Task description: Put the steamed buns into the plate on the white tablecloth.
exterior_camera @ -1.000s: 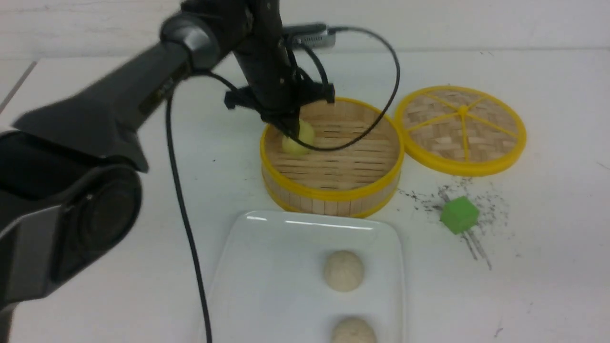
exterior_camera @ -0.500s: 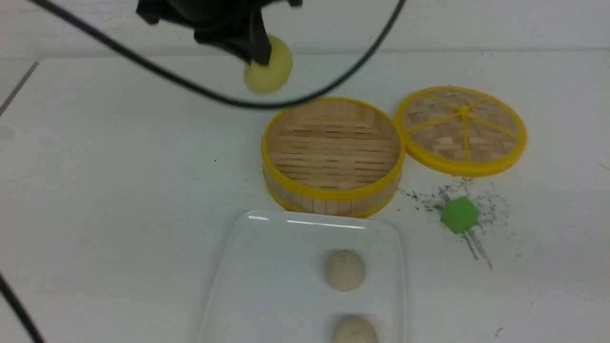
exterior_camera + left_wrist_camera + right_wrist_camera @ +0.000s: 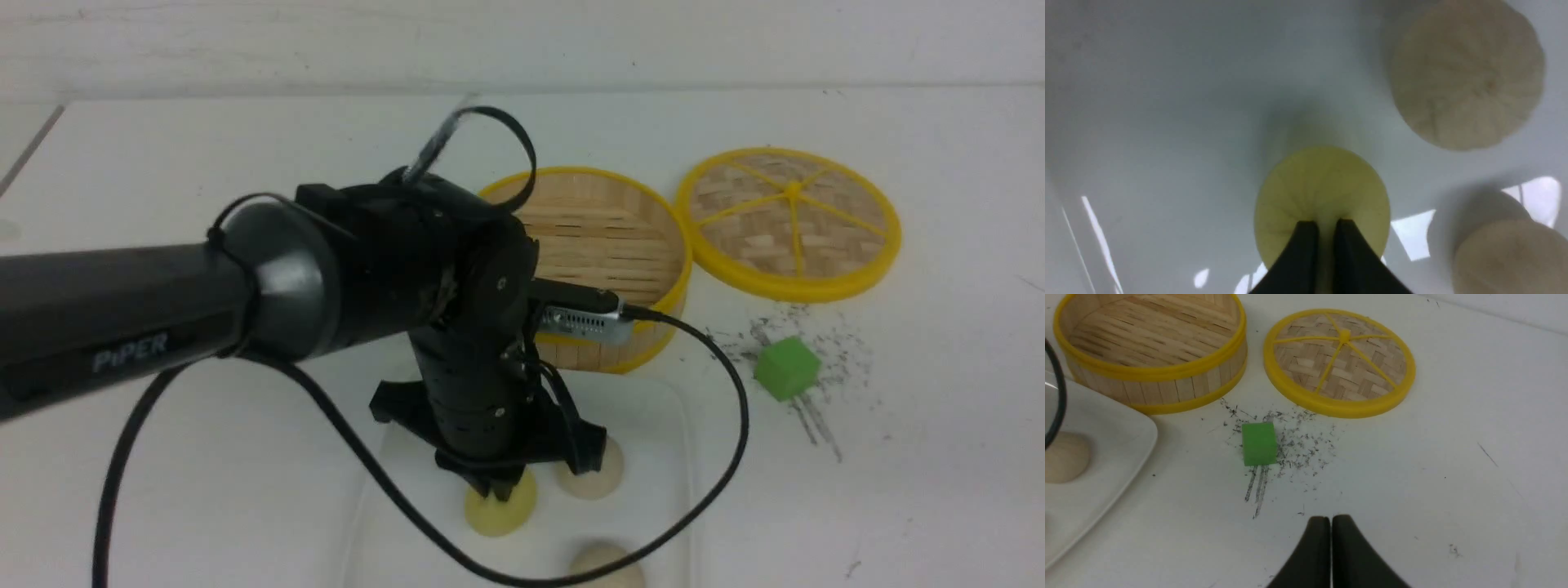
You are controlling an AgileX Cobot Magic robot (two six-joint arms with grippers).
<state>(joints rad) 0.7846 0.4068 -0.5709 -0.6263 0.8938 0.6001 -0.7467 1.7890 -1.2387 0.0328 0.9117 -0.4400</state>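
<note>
Up front, the front view shows the left arm reaching in over the plate (image 3: 645, 457), which lies on the white tablecloth (image 3: 939, 425) just on the near side of the bamboo steamer (image 3: 620, 237). The left gripper (image 3: 500, 490) points straight down, its tips on top of the yellow bun (image 3: 494, 518), which sits on the plate. We count 2 beige buns on the plate as well: 1 (image 3: 604, 482) just beside the yellow bun, partly behind the gripper, and 1 (image 3: 604, 567) at the lower edge of the frame. The steamer's lid (image 3: 788, 222) lies flat beside the steamer, and a green cube (image 3: 786, 369) stands among dark smudges near both.

Next, the left wrist view looks down on the glossy plate. Its fingers (image 3: 1300, 253) stand at a narrow gap, pinching a thin strip of the yellow bun's crown. The 2 beige buns lie close by, apart from each other and from the yellow bun.

Lastly, in the right wrist view we see the right gripper (image 3: 1331, 522) above bare tablecloth, its jaws pressed together with nothing between them. The green cube, the lid and the steamer lie beyond it, and 1 corner of the plate shows with a beige bun on it.
</note>
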